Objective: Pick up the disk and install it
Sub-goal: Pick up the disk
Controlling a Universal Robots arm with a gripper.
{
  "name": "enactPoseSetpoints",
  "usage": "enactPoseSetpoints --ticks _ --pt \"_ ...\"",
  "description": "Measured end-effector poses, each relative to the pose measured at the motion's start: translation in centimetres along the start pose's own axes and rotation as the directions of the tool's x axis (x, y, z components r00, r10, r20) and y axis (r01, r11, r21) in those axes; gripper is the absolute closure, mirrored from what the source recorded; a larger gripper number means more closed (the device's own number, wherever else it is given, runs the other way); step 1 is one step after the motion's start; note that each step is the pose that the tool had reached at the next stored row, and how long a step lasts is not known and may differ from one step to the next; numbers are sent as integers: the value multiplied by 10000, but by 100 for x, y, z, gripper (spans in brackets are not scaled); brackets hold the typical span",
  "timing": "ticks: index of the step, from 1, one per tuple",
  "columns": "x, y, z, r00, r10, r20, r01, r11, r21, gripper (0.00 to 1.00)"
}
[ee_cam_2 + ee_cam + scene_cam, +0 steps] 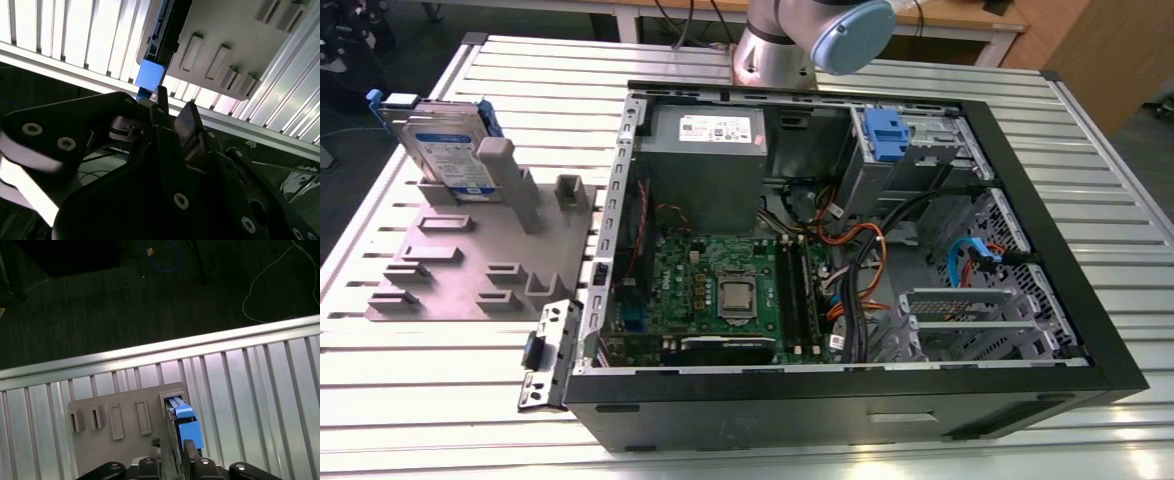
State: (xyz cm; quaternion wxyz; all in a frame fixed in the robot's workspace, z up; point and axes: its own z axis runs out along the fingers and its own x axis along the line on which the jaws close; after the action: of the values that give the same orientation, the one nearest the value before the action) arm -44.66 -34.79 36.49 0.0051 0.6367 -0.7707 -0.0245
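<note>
The disk (pixel 448 142) stands on edge in a slot at the far end of a grey holder plate (pixel 467 262), at the exterior view's left. It is silver with a white-and-blue label and a blue frame. In the first wrist view I look down on the disk's blue top edge (pixel 184 426), with my gripper (pixel 173 452) above it and its two fingers apart, one to each side. In the second wrist view the gripper (pixel 174 107) hangs open, clear of the disk's blue end (pixel 150 75). Nothing is held.
An open computer case (pixel 1067 250) lies on the slatted metal table (pixel 427 400) to the right of the holder plate. It holds a motherboard (pixel 720 290), a grey power supply (pixel 707 135), cables, and a drive bay with a blue latch (pixel 887 135). The arm's base (pixel 781 45) stands behind the case.
</note>
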Motion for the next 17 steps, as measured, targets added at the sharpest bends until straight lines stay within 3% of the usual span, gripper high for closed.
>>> enactPoseSetpoints --ticks 1,2,4,6,8,9,12,15,17 --pt "-4 1 7 10000 -15 1 15 10000 1 71" --pt "-12 2 15 10000 -25 0 25 10000 1 59" --pt "-41 7 32 10000 -40 -4 40 10000 1 59" --pt "-64 10 58 10000 -50 -18 50 10000 20 47" --pt "-71 11 87 10000 -68 -30 68 10000 56 47" --pt "-72 12 100 10000 -89 -29 89 9999 74 41" --pt "-69 20 145 9999 -139 -21 139 9998 127 41" --pt "-75 22 164 9998 -190 -24 191 9993 310 41" --pt "-75 20 183 9994 -341 -19 342 9987 377 41"
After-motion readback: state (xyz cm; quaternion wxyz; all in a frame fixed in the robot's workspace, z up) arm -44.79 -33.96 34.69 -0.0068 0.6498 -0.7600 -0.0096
